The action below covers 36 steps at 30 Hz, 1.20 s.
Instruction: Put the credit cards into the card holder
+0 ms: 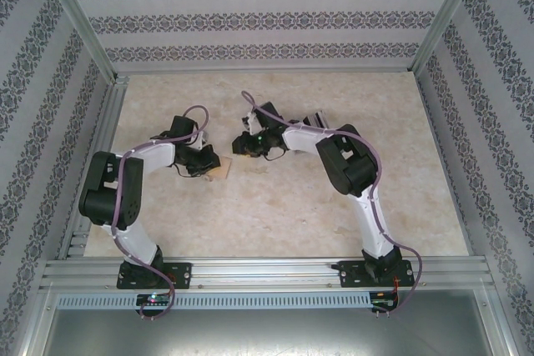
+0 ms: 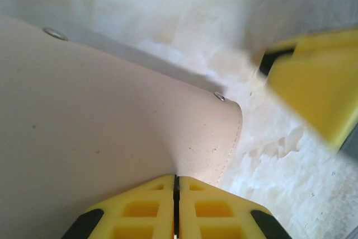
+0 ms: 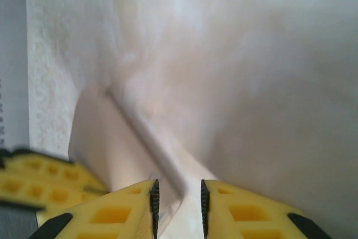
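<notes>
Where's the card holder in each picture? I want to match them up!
Top external: holder sits left of middle, at the tip of the left hand.
Left wrist: holder is the big beige sheet on the left, pinched by the left hand.
Right wrist: holder is blurry, low and left of middle.
Shared landmark: the left hand's yellow fingers, bottom left in the right wrist view.

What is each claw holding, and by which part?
The left claw pinches the holder by its edge, near a stitched corner. The right claw grips nothing.
</notes>
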### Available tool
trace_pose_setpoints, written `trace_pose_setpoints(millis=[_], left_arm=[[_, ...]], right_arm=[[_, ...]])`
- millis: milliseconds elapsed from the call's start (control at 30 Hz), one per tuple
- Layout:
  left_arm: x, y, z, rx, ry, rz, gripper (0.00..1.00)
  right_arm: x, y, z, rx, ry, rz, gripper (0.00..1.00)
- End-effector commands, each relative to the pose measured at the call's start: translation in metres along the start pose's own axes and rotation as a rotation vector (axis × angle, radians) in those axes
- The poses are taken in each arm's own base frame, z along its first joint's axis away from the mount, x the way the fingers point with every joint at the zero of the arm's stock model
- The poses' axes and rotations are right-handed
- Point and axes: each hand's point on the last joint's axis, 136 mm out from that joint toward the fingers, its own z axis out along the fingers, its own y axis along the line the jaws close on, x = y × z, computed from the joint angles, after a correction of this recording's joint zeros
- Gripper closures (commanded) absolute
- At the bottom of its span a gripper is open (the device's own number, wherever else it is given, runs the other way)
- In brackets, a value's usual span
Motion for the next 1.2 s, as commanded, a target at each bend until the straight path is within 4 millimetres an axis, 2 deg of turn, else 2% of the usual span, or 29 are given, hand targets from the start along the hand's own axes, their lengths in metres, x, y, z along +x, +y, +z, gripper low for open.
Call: trace_pose_setpoints(millis=[0, 167, 267, 400, 500, 600, 700, 767, 833, 967, 1067, 1167], left_arm=[[-0.005, 0.005, -0.004, -0.006, -0.051, -0.037, 0.89], [-0.020, -0.011, -0.013, 0.067, -0.131, -0.105, 0.86], [-0.032, -0.017, -0.029, 0.072, -0.226, -0.130, 0.86], [-0.048, -0.028, -0.072, 0.012, -0.358, -0.061, 0.78], [-0.062, -0.027, -0.106, -0.095, -0.426, -0.004, 0.74], [-0.075, -0.030, -0.117, -0.107, -0.424, 0.042, 0.74], [-0.087, -0.036, -0.106, -0.071, -0.364, 0.065, 0.74], [-0.094, -0.042, -0.092, -0.029, -0.326, 0.074, 0.75], [-0.098, -0.040, -0.076, -0.011, -0.290, 0.065, 0.77], [-0.090, -0.023, -0.048, -0.010, -0.224, 0.032, 0.80], [-0.076, -0.011, -0.037, -0.007, -0.196, 0.009, 0.81], [-0.060, 0.003, -0.031, -0.024, -0.177, -0.010, 0.82]], right_arm=[[-0.014, 0.009, 0.001, -0.045, 0.023, -0.022, 0.71], [-0.010, 0.024, -0.022, -0.038, 0.012, -0.075, 0.70], [0.013, 0.047, -0.042, -0.054, 0.050, -0.123, 0.69], [0.053, 0.065, -0.063, -0.016, 0.080, -0.195, 0.67], [0.077, 0.069, -0.063, 0.001, 0.111, -0.206, 0.67], [0.102, 0.087, -0.048, -0.039, 0.176, -0.219, 0.66], [0.119, 0.097, -0.024, -0.056, 0.227, -0.218, 0.66], [0.127, 0.105, -0.007, -0.089, 0.258, -0.219, 0.66], [0.130, 0.106, 0.007, -0.086, 0.264, -0.212, 0.66], [0.119, 0.083, 0.027, -0.031, 0.222, -0.179, 0.67], [0.102, 0.059, 0.029, 0.028, 0.178, -0.161, 0.67], [0.085, 0.047, 0.024, 0.036, 0.147, -0.141, 0.67]])
